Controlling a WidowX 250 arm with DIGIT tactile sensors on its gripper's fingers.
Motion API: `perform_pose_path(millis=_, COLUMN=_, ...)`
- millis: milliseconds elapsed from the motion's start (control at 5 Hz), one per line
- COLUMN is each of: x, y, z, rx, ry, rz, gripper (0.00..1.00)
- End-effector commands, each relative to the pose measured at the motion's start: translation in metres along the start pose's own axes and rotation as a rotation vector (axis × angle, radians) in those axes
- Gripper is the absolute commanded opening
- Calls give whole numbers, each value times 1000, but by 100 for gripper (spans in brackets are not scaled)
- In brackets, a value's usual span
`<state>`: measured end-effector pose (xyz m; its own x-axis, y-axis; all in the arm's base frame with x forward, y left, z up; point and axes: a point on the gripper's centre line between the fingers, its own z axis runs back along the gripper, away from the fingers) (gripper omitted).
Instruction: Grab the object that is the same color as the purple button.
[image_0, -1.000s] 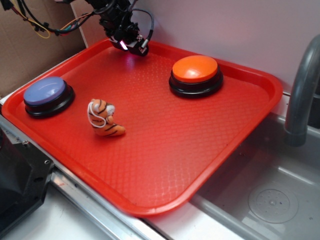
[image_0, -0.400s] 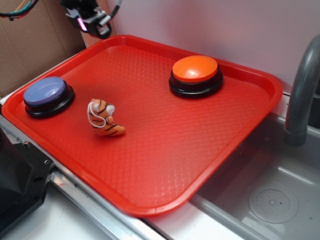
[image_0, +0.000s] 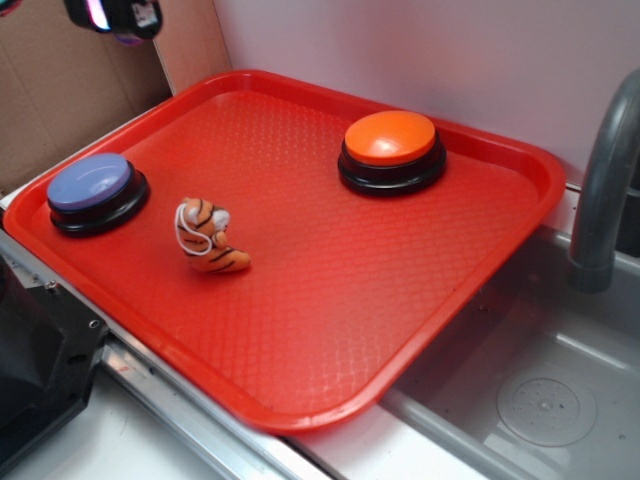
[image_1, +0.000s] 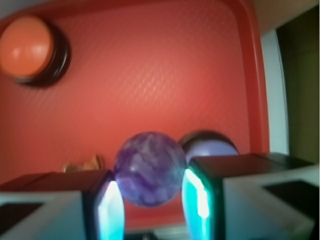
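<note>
The purple ball (image_1: 149, 169) sits clamped between the pincer (image_1: 149, 207) fingers, high above the red tray's (image_0: 520, 165) far left corner. A second ago the pincer was low over that far rim; it has since risen, so the grab looks done. On the tray remain the purple button (image_0: 90, 183), orange button (image_0: 391, 138) and tiger figurine (image_0: 208, 237).

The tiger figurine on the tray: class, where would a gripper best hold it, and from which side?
Judging by its pose, grip the tiger figurine across its upright striped body, coming straight down from above. It stands alone on the red tray, well apart from the purple button, so the fingers have room either side. Its outstretched legs look too low to pinch.
</note>
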<state>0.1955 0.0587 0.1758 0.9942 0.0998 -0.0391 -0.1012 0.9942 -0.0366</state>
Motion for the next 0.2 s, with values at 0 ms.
perform_pose_path(millis=0, x=-4, y=0, z=27, rx=38, ry=-91, rz=-7, gripper=0)
